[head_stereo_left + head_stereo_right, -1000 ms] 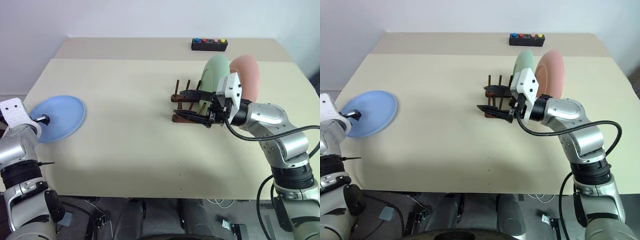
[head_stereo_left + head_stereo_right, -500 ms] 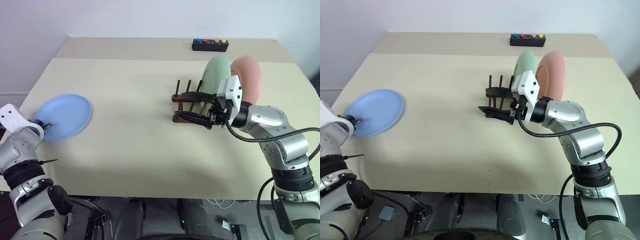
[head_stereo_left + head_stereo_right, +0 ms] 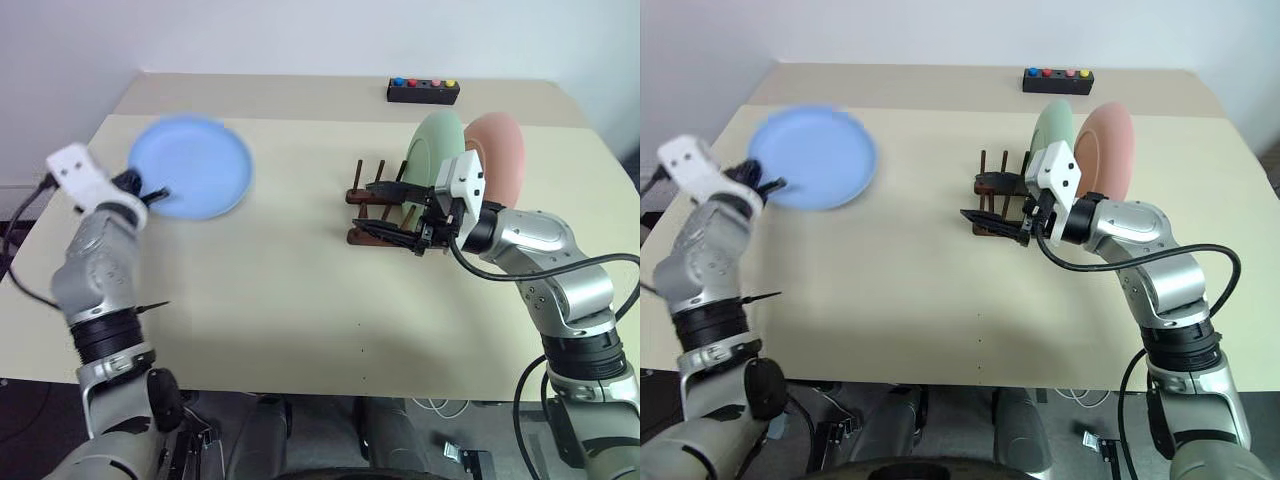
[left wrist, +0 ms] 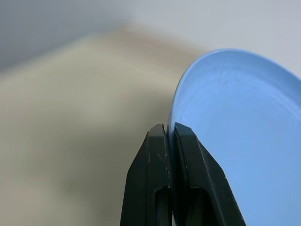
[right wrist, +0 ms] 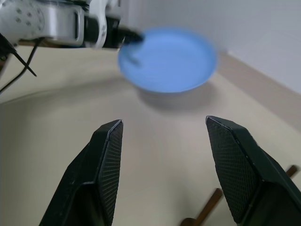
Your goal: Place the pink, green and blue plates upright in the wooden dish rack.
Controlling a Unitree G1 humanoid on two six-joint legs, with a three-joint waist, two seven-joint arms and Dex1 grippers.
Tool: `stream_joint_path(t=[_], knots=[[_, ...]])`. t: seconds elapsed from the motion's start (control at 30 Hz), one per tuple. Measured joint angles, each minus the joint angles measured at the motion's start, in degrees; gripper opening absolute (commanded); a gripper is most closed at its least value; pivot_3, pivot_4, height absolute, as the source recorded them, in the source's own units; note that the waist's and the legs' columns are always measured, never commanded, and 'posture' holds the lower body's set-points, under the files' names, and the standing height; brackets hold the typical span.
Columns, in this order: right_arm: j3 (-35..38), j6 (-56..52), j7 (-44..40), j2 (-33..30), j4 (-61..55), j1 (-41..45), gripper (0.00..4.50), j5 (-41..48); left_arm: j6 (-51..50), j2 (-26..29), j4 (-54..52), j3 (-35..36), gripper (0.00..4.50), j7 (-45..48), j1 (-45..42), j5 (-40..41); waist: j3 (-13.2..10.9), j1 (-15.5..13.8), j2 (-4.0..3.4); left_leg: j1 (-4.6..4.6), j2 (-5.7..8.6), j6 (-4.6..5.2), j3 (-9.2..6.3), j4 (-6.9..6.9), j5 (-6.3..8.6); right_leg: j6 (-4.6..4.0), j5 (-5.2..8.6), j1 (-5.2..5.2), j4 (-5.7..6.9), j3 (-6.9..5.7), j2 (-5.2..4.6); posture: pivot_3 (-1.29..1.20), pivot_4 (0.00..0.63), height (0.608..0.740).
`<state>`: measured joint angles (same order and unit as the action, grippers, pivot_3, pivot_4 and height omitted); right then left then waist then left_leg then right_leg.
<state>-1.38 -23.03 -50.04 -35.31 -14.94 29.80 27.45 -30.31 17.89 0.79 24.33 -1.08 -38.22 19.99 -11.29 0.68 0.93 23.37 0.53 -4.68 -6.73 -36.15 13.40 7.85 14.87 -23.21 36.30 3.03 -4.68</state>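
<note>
Progress is standing at two of three, judging by how things are sitting now. On the left, the left gripper (image 3: pixel 150 190) is pinching the near rim of the blue plate (image 3: pixel 193 167), its fingers (image 4: pixel 188 183) pressed together on the edge with no gap showing, and the plate is hanging in the air above the table (image 3: pixel 260 290), roughly level and well apart from the rack. Moving right, the rack (image 3: pixel 368 213) is standing mid-table with several bare pegs on its left end. The right gripper (image 3: pixel 385 211) is hovering just at that open end, its fingers (image 5: pixel 106 160) spread wide with nothing between them. Behind it, the green plate (image 3: pixel 431 150) and the pink plate (image 3: pixel 497 152) are standing upright in the rack, side by side, pink furthest right. A black button box (image 3: pixel 424 91) is sitting at the far edge.

Remaining, as I am reading it: carrying the blue plate across, tipping it on edge and slotting it between free pegs beside the green one.
</note>
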Motion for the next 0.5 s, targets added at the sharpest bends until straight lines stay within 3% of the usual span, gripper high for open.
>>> stream_joint_path(t=[0.2, 0.5], knots=[[-0.43, 5.73, 1.52, 0.63, 2.30, 1.94, 2.86, -6.25, 4.29, -1.25, -4.30, -13.95, 0.03, 1.21, -4.13, -7.25, 0.00, 0.41, -0.01, -0.01, 0.00, 0.01, 0.02, 0.04, 0.00, 0.00, 0.00, -0.02, 0.00, 0.01, 0.02, 0.00, 0.150, 0.734], [-3.37, 15.58, 4.82, 1.47, 4.18, 4.86, 2.86, -17.15, 1.00, -8.04, -10.43, -20.54, 0.03, -1.01, -9.18, -9.45, -0.01, 0.33, 0.00, 0.00, 0.00, 0.00, 0.01, 0.03, 0.00, 0.00, 0.00, -0.02, 0.00, 0.01, 0.01, 0.00, 0.150, 0.734]])
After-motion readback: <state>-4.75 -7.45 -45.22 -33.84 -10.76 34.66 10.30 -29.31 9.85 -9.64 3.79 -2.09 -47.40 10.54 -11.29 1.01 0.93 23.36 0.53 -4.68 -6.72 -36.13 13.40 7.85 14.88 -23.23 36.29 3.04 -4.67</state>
